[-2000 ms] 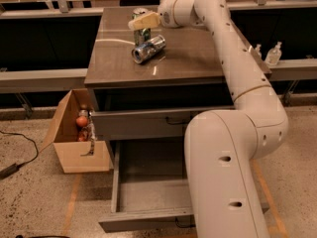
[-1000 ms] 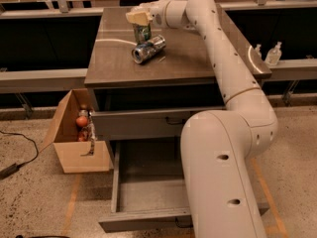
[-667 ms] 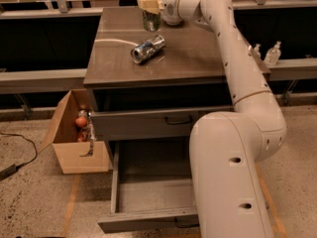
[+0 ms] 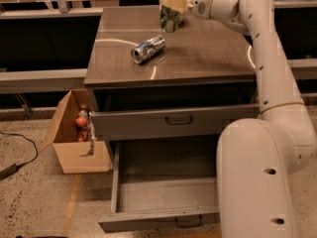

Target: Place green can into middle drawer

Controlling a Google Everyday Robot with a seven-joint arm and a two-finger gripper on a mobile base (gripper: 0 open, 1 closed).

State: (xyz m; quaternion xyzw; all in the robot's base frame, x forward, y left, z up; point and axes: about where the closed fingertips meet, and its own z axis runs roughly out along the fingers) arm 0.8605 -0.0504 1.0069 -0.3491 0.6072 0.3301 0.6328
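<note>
The green can [image 4: 169, 19] stands upright in my gripper [image 4: 173, 4] at the far edge of the grey cabinet's top [image 4: 208, 53]. The gripper grips the can from the side around its top. I cannot tell whether the can rests on the top or hangs just above it. The middle drawer [image 4: 163, 195] is pulled far out below, and what shows of its inside is bare. Its dark loop handle [image 4: 188, 223] is at the front. The uppermost drawer [image 4: 148, 125] above it is slightly out.
A silver-blue can [image 4: 147, 48] lies on its side mid-top, in front and left of the green can. An open cardboard box [image 4: 74, 145] with small items stands on the floor left of the cabinet. My arm's white body [image 4: 257, 182] covers the drawers' right side.
My gripper has moved right along the cabinet top, from behind the silver-blue can, and the green can has come with it.
</note>
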